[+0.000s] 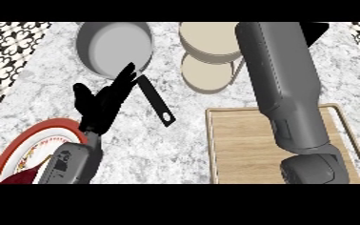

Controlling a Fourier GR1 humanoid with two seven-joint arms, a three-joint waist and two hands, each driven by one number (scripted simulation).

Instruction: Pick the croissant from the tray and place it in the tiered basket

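Note:
The wooden tray (239,148) lies at the lower right, and no croissant shows on its visible boards. My right forearm (281,86) crosses the tray and reaches to the view's top edge, beside the beige tiered basket (207,43), whose lower tier (205,74) sits nearer me. Of my right hand (315,29), only a black sliver shows at the top edge, so what it holds is hidden. My left hand (105,100) rests open at the left, fingers up, holding nothing.
A grey pan (116,45) stands at the back left, its black handle (156,102) pointing toward me just right of my left hand. A red-rimmed plate (32,145) sits at the lower left. A patterned tile strip (17,40) borders the marble counter at the left.

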